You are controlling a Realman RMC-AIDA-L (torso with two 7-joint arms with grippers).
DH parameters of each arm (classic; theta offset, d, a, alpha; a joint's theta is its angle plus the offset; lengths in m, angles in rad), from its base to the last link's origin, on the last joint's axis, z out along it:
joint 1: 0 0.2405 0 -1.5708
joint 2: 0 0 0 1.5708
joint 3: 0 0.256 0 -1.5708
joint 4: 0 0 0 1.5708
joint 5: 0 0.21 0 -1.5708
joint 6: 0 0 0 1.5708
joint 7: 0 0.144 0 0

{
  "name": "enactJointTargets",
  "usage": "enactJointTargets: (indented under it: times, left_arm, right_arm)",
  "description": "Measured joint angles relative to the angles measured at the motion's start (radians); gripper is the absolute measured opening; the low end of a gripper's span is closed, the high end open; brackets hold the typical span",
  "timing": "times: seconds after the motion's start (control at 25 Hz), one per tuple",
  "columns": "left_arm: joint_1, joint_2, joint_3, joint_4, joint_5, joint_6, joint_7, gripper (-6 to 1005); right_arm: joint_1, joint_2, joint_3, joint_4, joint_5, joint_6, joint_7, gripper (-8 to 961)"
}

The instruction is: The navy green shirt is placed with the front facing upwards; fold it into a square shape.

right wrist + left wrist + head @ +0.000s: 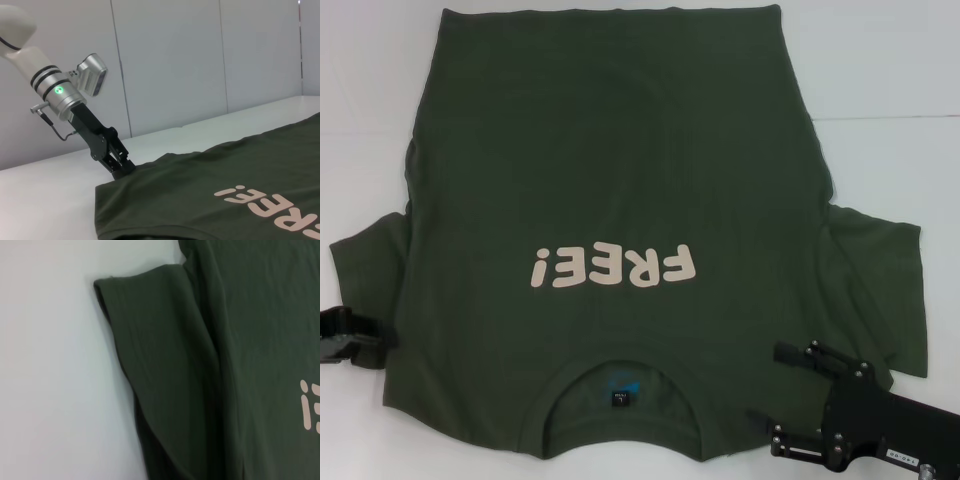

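The left hand point(360, 338) is showing only partly at the head view's edge, so whether it is gripping cannot be told; in the right wrist view its tip is sitting at the shirt's left sleeve edge. The right hand point(782, 400) is hovering with fingers spread, holding nothing, over the shirt's right shoulder. The navy green shirt point(620, 180) is lying flat on the white worktop point(880, 70), lettering up, collar nearest the robot.
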Motion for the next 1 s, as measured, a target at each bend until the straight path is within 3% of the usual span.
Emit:
enactJointTargets:
  times: [0.68, 0.84, 1.0]
  left_arm:
    - [0.0, -0.001, 0.0, 0.0, -0.001, -0.01, 0.009, 316]
    - [0.0, -0.003, 0.003, 0.0, -0.001, -0.012, 0.022, 138]
    - [-0.003, -0.004, 0.004, 0.001, 0.0, -0.006, 0.053, 121]
  right_arm:
    - [-0.002, 0.0, 0.0, 0.0, 0.0, -0.005, 0.0, 927]
    - [-0.002, 0.0, 0.002, 0.0, 0.0, -0.006, 0.0, 927]
    - [-0.003, 0.0, 0.003, 0.0, 0.0, -0.006, 0.0, 927]
